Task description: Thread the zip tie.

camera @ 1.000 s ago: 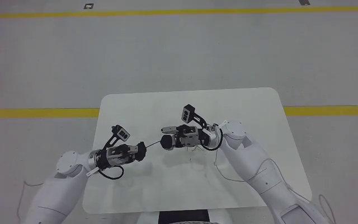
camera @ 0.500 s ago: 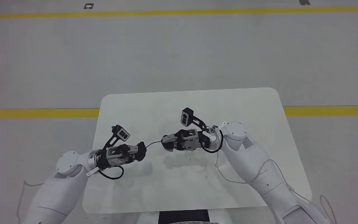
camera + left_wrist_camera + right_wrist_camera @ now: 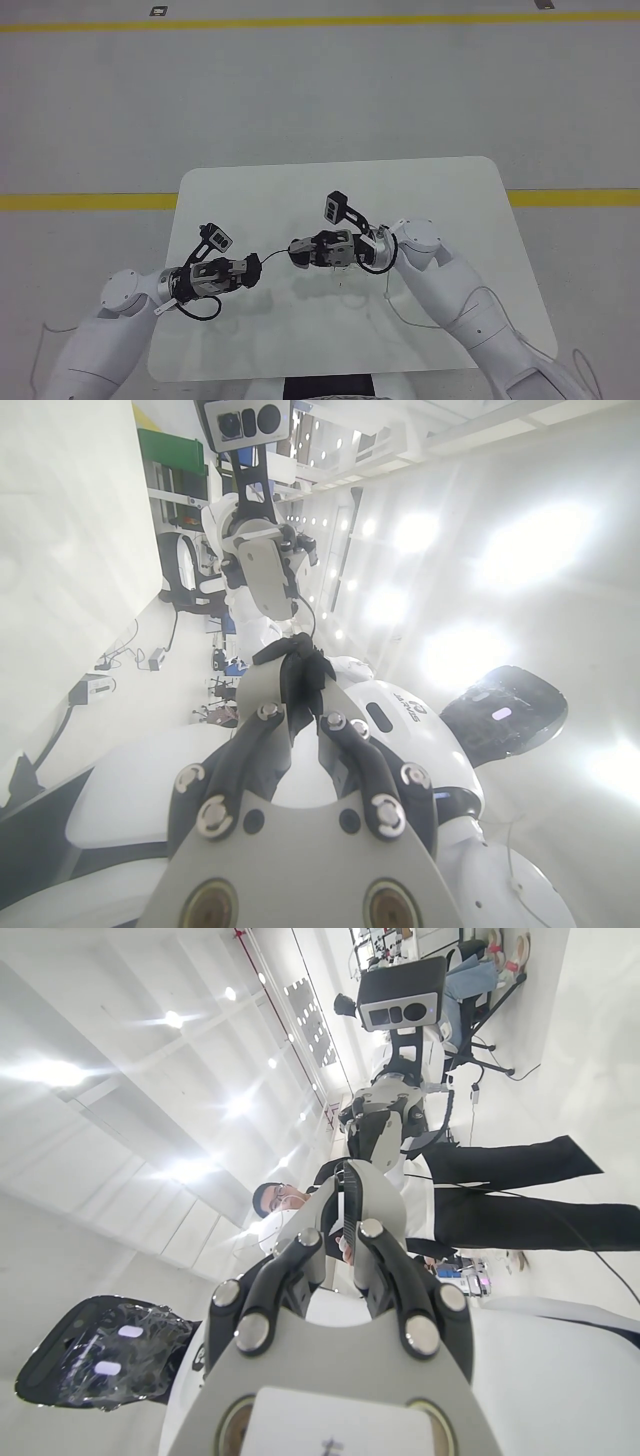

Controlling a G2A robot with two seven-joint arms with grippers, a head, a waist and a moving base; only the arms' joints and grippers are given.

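Over the middle of the table (image 3: 450, 200), off its surface: zip tie (image 3: 275, 255), long axis along the short gap between left gripper (image 3: 252, 267) and right gripper (image 3: 298, 252). Both clenched on it, one end each, tips facing; right end slightly farther from the robot-side edge.

Over that second the right arm rolled its wrist, so the wrist camera (image 3: 336, 207) on its stalk tipped down a little, towards the near edge of the table. The right gripper (image 3: 298, 248) turned with it and its tip drifted slightly towards the near edge. Most of this happened in the first half second, and after that the arm only settled by a hair. The end of the zip tie (image 3: 275, 254) at that gripper hardly moved, leaving the strand slanted much as before.
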